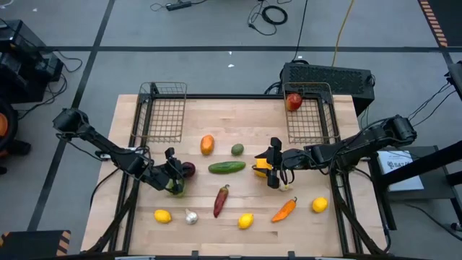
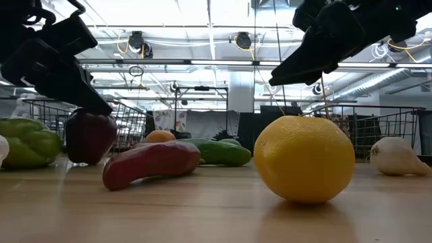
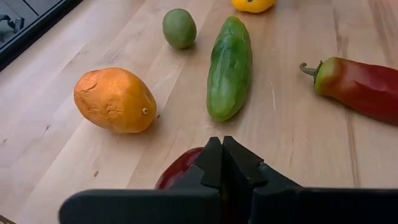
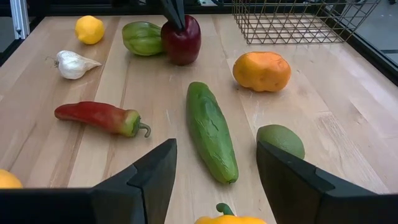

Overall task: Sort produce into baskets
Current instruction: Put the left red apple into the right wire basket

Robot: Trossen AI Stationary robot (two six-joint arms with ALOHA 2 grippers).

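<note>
High view: right basket (image 1: 311, 115) holds one apple (image 1: 293, 102) (left basket (image 1: 160, 112) bare).

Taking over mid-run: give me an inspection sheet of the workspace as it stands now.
Surface: wooden table, produce scattered across it.
Job's things: right basket holds one red apple; left basket empty; cucumber, chilli, garlic, lemons loose.
Clutter: nothing seen.
Grippers: left gripper shut at the top of a dark red apple; right gripper open above a yellow pepper.
Cables: several on the floor behind the table.
Surroundings: black box behind the right basket.
</note>
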